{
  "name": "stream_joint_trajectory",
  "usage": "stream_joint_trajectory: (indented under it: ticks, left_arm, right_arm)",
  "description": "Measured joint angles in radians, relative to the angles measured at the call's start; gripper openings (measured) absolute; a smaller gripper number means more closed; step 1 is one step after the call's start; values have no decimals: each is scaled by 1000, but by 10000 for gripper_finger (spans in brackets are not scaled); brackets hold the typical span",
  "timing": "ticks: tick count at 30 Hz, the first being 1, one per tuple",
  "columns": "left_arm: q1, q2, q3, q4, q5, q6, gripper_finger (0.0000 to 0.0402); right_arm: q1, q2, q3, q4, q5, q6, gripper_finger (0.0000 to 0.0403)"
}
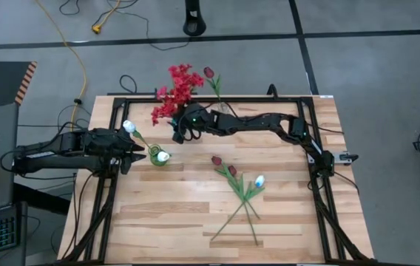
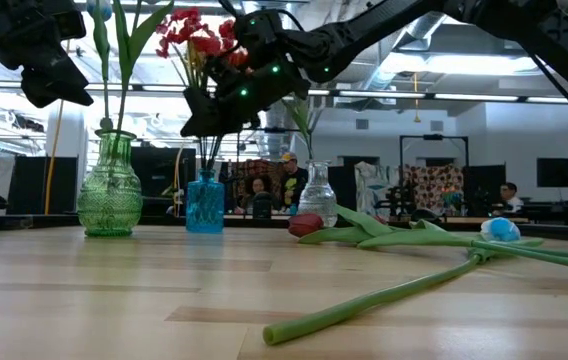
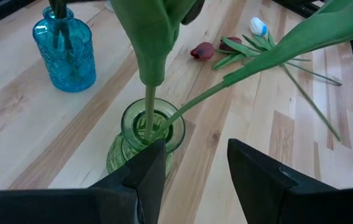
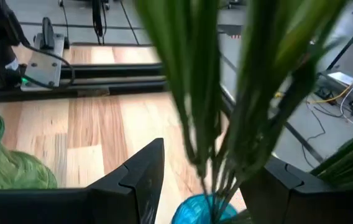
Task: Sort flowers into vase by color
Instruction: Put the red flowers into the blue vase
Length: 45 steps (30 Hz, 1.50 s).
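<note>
**Q:** Nearest the low camera, what lies on the table [image 1: 195,214]?

**A:** Long green stems of three loose flowers [image 2: 404,285]: two maroon tulips [image 1: 223,165] and a white tulip [image 1: 259,180], crossed near the table's middle. The high view shows all three heads; the low view shows one maroon head and the white one clearly.

**Q:** And the vases?

**A:** The low view shows three in a row: a green vase [image 2: 110,190], a blue vase [image 2: 204,203] and a clear vase [image 2: 317,196]. From above, the blue one is hidden under the right arm and red blossoms [image 1: 178,92].

**Q:** The end effectors?

**A:** The left end effector [image 3: 192,165] hovers just above the green vase, fingers spread, pinching nothing; two white tulip stems [image 3: 148,106] stand in that vase. The right end effector [image 4: 217,171] sits above the blue vase, fingers apart on either side of the stems [image 4: 207,93] without closing on them.

**Q:** Any writing?

**A:** None legible. People in the room behind are too small to make out.
</note>
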Motion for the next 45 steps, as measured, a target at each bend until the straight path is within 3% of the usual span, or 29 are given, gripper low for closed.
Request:
stream_joint_trajectory:
  ticks: [7, 20, 45]
  left_arm:
    - [0, 0, 0, 0, 0, 0, 160]
    - [0, 0, 0, 0, 0, 0, 160]
    - [0, 0, 0, 0, 0, 1, 160]
  right_arm:
    - [8, -1, 38, -72, 149, -23, 213]
    - [40, -2, 98, -173, 158, -23, 213]
    - [76, -2, 287, -576, 257, -23, 213]
